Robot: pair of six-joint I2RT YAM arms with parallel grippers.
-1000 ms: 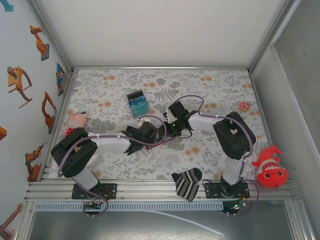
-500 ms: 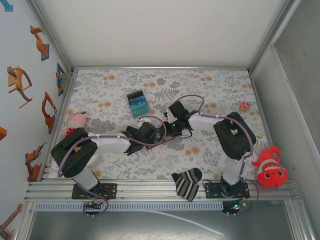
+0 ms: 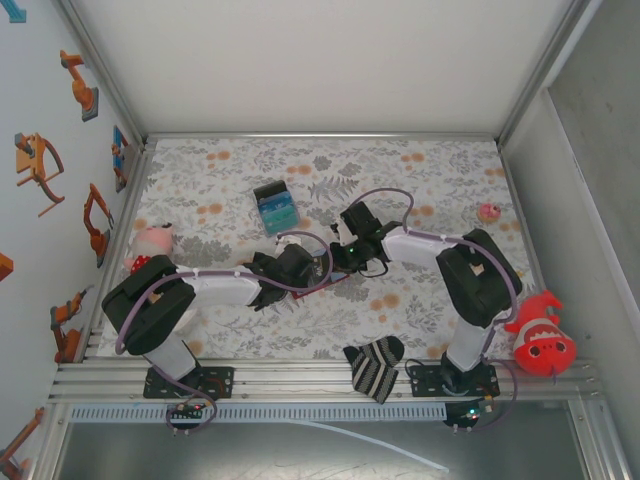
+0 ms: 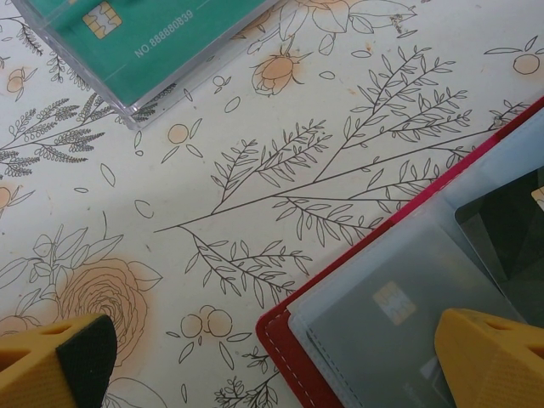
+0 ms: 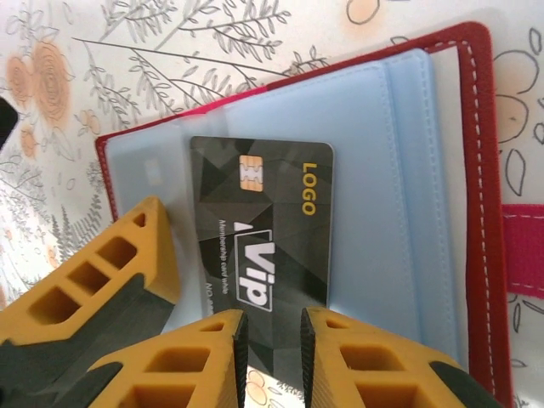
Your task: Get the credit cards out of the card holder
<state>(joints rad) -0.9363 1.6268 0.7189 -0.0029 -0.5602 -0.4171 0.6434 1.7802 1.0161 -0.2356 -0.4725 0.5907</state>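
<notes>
Now your right jaws are drawn nearly together, fingertips (image 5: 223,344) over the near end of the black card (image 5: 259,229), which lies across the blue-grey sleeves of the open holder (image 5: 476,153). Whether they pinch it or only press on it cannot be told. The left jaws stand wide and empty, one fingertip (image 4: 493,361) above the holder's corner.

To do this step well, I'd judge you should draw the card straight along its sleeve, slow and level. Let the left tip come down on the red edge so the holder doesn't ride along (another chipped card shows under the cloudy sleeve there).

Teal cards (image 3: 274,212) lie stacked farther up the table (image 4: 255,170), well apart from the holder. The floral cover may drag on a flat card, so lift before you carry. Room looks fair: a sock (image 3: 375,366) sits near the bases and a red plush (image 3: 540,342) beyond the right edge, both well away from the holder
</notes>
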